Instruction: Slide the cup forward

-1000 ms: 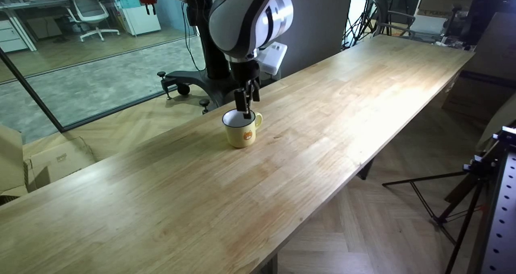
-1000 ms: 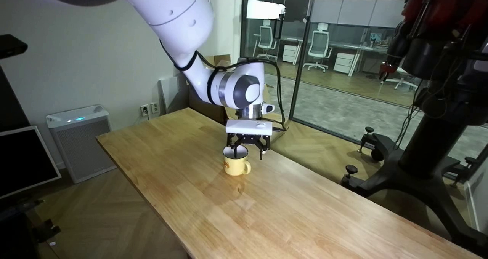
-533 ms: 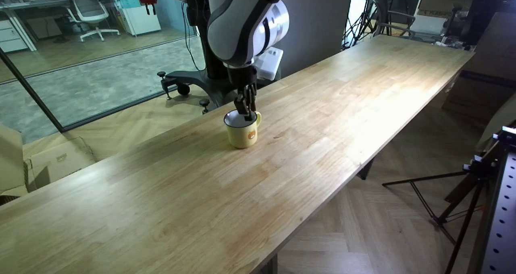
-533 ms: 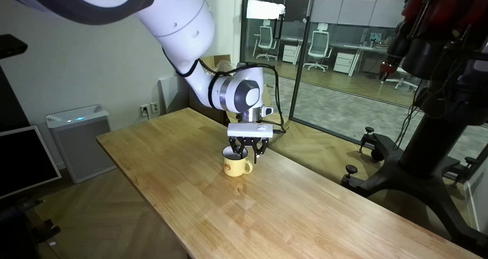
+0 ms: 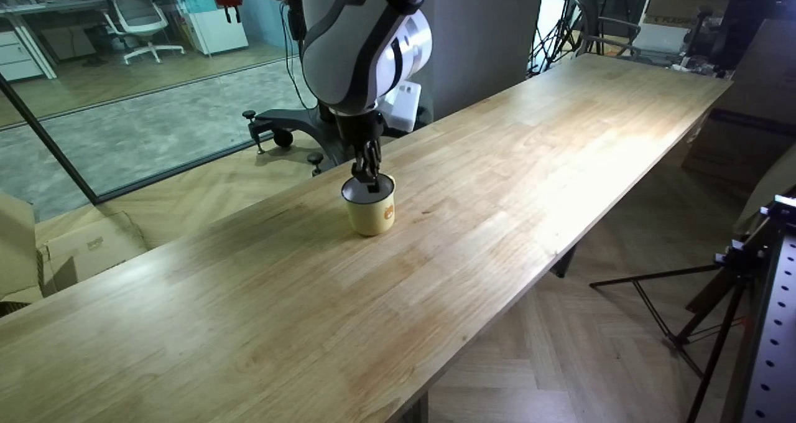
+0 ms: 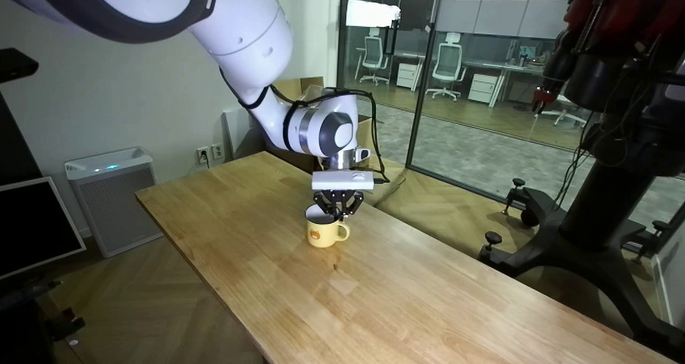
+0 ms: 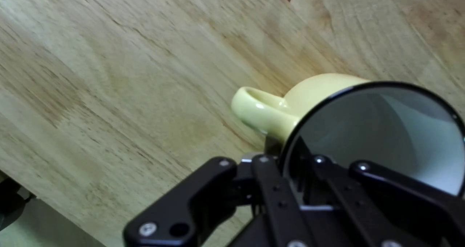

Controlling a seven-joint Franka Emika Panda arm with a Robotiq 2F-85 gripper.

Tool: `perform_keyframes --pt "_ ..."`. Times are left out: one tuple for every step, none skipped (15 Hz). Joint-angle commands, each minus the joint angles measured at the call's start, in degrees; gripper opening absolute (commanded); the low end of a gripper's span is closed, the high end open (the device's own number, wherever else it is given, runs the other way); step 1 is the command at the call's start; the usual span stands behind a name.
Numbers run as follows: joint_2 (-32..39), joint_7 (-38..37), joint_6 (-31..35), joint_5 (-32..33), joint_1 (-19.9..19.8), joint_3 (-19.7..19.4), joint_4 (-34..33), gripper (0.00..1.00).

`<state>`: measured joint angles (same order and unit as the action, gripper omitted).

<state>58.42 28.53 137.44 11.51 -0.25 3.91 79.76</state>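
in an exterior view the bench (image 6: pixel 235 235) starts at its far left corner, from which the left long edge runs down and rightward. right of that edge, well apart from the far short edge, the cup (image 6: pixel 320 234) stands upright, looking nearer the right long edge than the left. a little further right, over the cup's right-hand rim, the end effector (image 6: pixel 337 214) points down, with the right long edge beyond it.

the wrist view, from left to right, gives the handle (image 7: pixel 259 117), a fingertip (image 7: pixel 273 145) outside the wall, the dark rim, another fingertip inside, then the broad bowl. so the end effector is narrow and seems to pinch the cup's wall just beside the handle; how firm that hold is cannot be told.

the coming slide turns on this offset: from the pinched spot the bowl lies toward the far left corner, its handle-to-bowl axis slanting to the long edges. a move toward that corner would likely send the bowl ahead; a move square to that line might swivel it about the pinch. which edge counts as forward cannot be told.
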Motion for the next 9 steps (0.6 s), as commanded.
perform_keyframes --pt "0.3 -0.2 -0.2 0.4 -0.3 0.3 -0.4 0.11" --pt "0.3 -0.2 -0.2 0.4 -0.3 0.4 -0.4 0.11" --pt "0.3 -0.2 -0.2 0.4 -0.3 0.4 -0.4 0.11" --pt "0.3 -0.2 -0.2 0.4 -0.3 0.4 -0.4 0.03" --pt "-0.6 -1.5 0.2 1.0 0.5 -0.5 0.8 0.03" --pt "-1.3 -2.4 0.8 1.2 0.8 -0.9 1.9 0.03" --pt "-2.5 -3.7 1.7 1.3 1.1 -1.2 4.1 0.03" --pt "-3.5 -4.3 2.5 1.2 1.2 -1.3 5.9 0.03" --pt "-4.8 -5.8 3.6 1.2 1.5 -1.8 8.4 0.03"
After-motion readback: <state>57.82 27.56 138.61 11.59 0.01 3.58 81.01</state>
